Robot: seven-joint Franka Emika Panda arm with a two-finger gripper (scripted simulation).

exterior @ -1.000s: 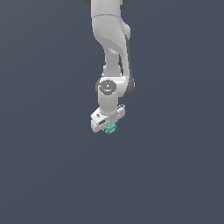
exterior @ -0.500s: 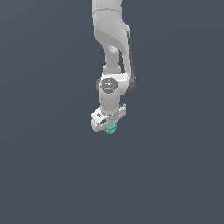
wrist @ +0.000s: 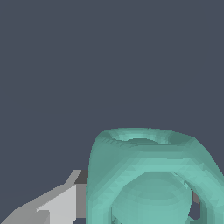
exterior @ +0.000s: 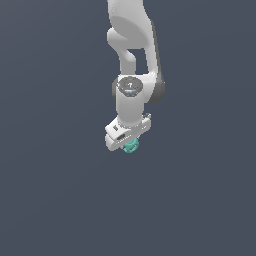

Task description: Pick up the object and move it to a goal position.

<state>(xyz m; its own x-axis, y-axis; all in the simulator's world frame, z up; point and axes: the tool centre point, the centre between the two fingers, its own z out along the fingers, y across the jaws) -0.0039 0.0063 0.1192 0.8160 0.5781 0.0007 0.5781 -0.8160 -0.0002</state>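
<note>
The object, a small teal lumpy ball with darker grooves, hangs under the white hand of my arm in the exterior view. My gripper is shut on it, and the hand hides most of the fingers. In the wrist view the object fills much of the picture, with one light grey finger pressed against its side. The other finger is hidden behind the ball.
The white arm comes down from above in the exterior view. All around is a plain dark grey background, with no other object, surface edge or goal marker showing.
The arm has risen a little with the object held in the gripper. The grip looks unchanged.
</note>
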